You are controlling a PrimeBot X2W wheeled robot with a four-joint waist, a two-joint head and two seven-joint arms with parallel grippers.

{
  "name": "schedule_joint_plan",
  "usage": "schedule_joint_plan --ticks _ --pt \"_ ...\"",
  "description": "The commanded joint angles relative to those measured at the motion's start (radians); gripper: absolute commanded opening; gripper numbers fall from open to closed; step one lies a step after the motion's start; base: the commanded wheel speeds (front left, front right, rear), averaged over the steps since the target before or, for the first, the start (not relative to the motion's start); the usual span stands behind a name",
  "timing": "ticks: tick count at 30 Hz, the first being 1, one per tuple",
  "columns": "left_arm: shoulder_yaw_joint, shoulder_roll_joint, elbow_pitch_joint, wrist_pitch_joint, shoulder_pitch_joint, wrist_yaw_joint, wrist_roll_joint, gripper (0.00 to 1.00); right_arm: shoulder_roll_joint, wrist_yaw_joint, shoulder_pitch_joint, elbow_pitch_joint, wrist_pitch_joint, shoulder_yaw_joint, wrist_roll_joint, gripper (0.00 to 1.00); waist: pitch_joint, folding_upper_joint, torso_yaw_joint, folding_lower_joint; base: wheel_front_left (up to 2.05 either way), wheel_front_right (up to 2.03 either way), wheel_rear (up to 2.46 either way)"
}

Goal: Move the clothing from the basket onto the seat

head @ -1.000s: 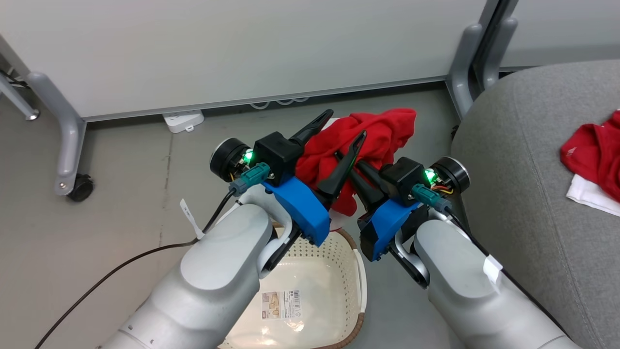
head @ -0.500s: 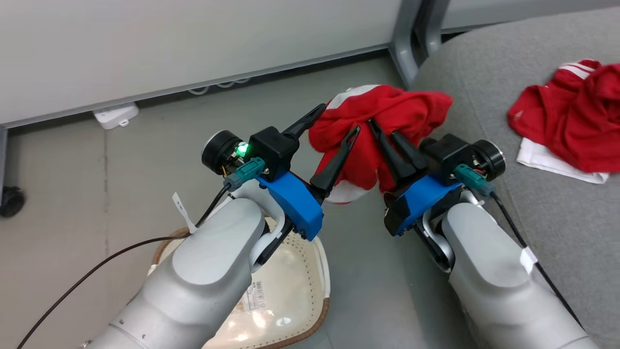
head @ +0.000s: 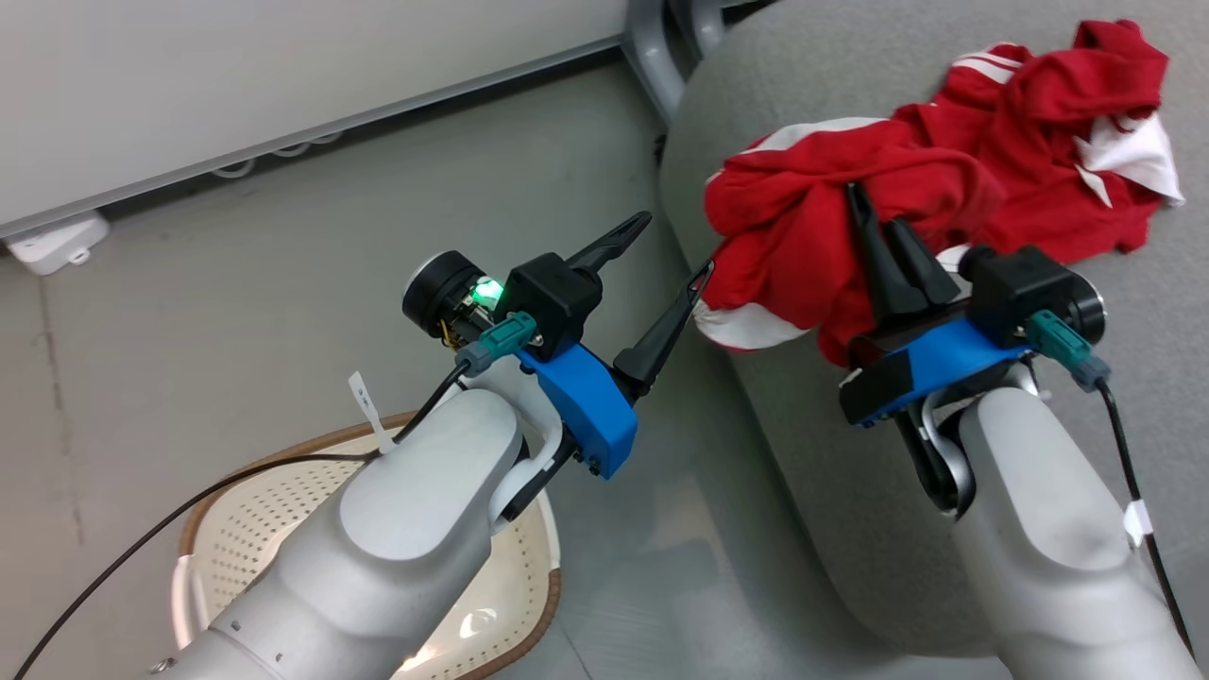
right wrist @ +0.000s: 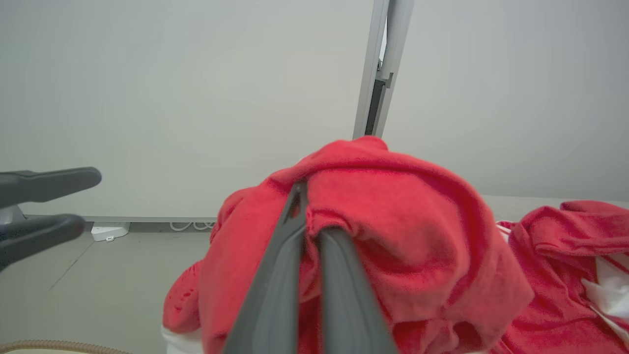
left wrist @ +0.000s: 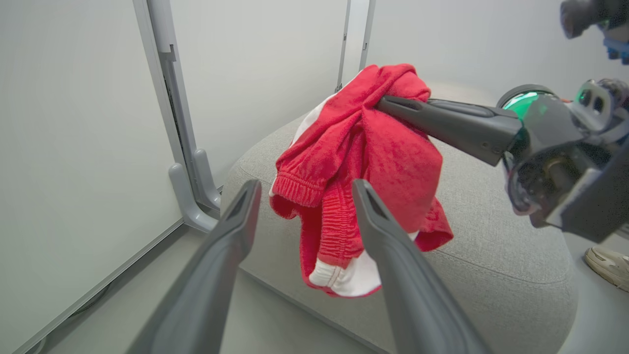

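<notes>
My right gripper (head: 867, 203) is shut on a bright red garment (head: 793, 236) with white trim, which hangs over the near left edge of the grey seat (head: 812, 472). The right wrist view shows the fingers (right wrist: 280, 265) pinching a fold of this garment (right wrist: 393, 221). Another red garment (head: 1048, 123) lies crumpled on the seat just behind. My left gripper (head: 674, 244) is open over the floor left of the seat, holding nothing. In the left wrist view its fingers (left wrist: 393, 255) point at the hanging garment (left wrist: 383, 157). The cream basket (head: 283, 453) sits at lower left, partly hidden by my left arm.
White partition panels on grey legs (head: 652, 38) stand behind the seat and the grey floor. A white power strip (head: 52, 244) lies at the panel's foot. A black cable (head: 142, 529) trails from my left wrist. Beyond the seat, a pale shoe (left wrist: 607, 265) rests on the floor.
The head camera has swung right, toward the seat. My right gripper has carried the red garment from beside the basket to over the seat's edge. The left gripper stays open.
</notes>
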Motion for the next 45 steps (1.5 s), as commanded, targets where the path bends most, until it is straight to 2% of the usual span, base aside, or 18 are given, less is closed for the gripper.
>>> schedule_joint_plan --ticks 1,6,15,26,36,41,45 --pt "-0.005 0.007 -0.003 0.002 -0.001 0.001 0.004 1.0 -0.005 -0.001 0.017 -0.013 -0.001 -0.013 -0.009 0.0 0.017 0.0 -0.036 0.0 0.0 0.0 0.0" --pt "-0.022 0.011 -0.013 0.013 0.004 -0.001 0.01 1.0 -0.009 -0.001 0.057 -0.042 -0.001 -0.075 -0.014 0.0 0.028 0.0 -0.089 0.0 0.0 0.0 0.0" --pt "-0.05 0.022 -0.035 0.033 0.013 -0.001 0.012 1.0 0.022 -0.001 0.114 -0.081 -0.001 -0.15 -0.016 0.0 0.056 0.0 -0.176 0.0 0.0 0.0 0.0" --pt "-0.059 0.03 -0.053 0.034 0.004 0.007 0.007 1.0 0.028 -0.001 0.114 -0.123 -0.001 -0.175 -0.022 0.0 0.071 0.0 -0.176 0.0 0.0 0.0 0.0" --pt "-0.047 0.065 -0.098 0.053 -0.059 0.027 0.026 1.0 -0.053 -0.001 -0.047 -0.288 -0.001 -0.253 -0.026 0.0 0.19 0.0 -0.134 0.0 0.0 0.0 0.0" --pt "-0.042 0.1 -0.135 0.08 -0.102 0.039 0.042 1.0 -0.111 -0.001 -0.185 -0.345 0.0 -0.359 -0.001 0.0 0.298 0.0 -0.123 0.0 0.0 0.0 0.0" --pt "-0.039 0.126 -0.168 0.102 -0.141 0.045 0.058 1.0 -0.163 -0.001 -0.277 -0.357 0.0 -0.485 0.022 0.0 0.387 0.0 -0.112 0.0 0.0 0.0 0.0"
